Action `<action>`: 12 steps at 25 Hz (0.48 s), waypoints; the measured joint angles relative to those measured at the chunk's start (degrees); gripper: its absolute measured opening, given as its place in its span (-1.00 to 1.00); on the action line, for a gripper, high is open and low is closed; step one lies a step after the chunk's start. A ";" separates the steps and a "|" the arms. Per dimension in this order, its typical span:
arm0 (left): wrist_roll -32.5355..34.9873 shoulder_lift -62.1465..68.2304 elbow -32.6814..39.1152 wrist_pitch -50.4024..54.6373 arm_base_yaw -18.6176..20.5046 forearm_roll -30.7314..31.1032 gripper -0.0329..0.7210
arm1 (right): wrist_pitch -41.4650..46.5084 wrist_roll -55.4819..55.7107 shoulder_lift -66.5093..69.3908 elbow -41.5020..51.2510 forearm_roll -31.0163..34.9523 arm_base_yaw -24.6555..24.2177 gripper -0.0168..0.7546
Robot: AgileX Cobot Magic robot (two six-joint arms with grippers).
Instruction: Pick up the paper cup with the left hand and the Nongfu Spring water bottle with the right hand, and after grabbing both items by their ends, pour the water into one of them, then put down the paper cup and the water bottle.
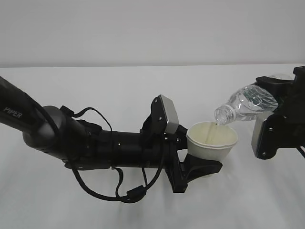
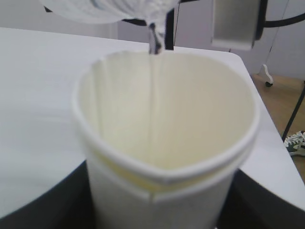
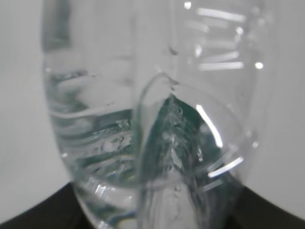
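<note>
1. Black left hand, marked "PIPER", reaching in low from the left; jaws clamped on the base of the cup, probably so the mouth stays clear for pouring.
2. Paper cup lifted above the white table, leaning slightly toward the bottle, rim pressed a little out of round in the left wrist view. Likely angled that way to offer a wider target and keep the stream off the gripper.
3. Thin stream of water dropping from the bottle mouth onto the inner wall of the cup, just inside the far rim.
4. Clear bottle tipped neck-down and leftward, capless mouth right over the cup rim, apparently not touching it. Held close, presumably to limit splashing.
5. Right hand at the right edge, clasping the bottle by its bottom end; fingertips mostly hidden behind the plastic. In the right wrist view, bottle filling the picture, water and green label tint pooled toward the neck.
6. Judged stage: pouring under way; setting both down not yet done.
</note>
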 joint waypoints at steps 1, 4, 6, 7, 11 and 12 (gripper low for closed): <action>0.00 0.00 0.00 0.00 0.00 0.00 0.31 | 0.00 0.00 0.00 0.00 0.00 0.00 -0.01; 0.00 0.00 0.00 0.00 0.00 0.00 0.31 | 0.00 0.00 0.00 0.00 0.00 0.00 -0.01; 0.00 0.00 0.00 0.00 0.00 0.00 0.31 | -0.04 0.00 0.00 0.00 0.00 0.00 -0.01; 0.00 0.00 0.00 0.00 0.00 0.00 0.31 | -0.04 0.00 0.00 0.00 0.00 0.00 -0.01; 0.00 0.00 0.00 0.00 0.00 0.00 0.31 | -0.04 0.00 0.00 0.00 0.00 0.00 -0.01; 0.00 0.00 0.00 0.00 0.00 0.00 0.31 | -0.04 0.00 0.00 0.00 0.00 0.00 -0.01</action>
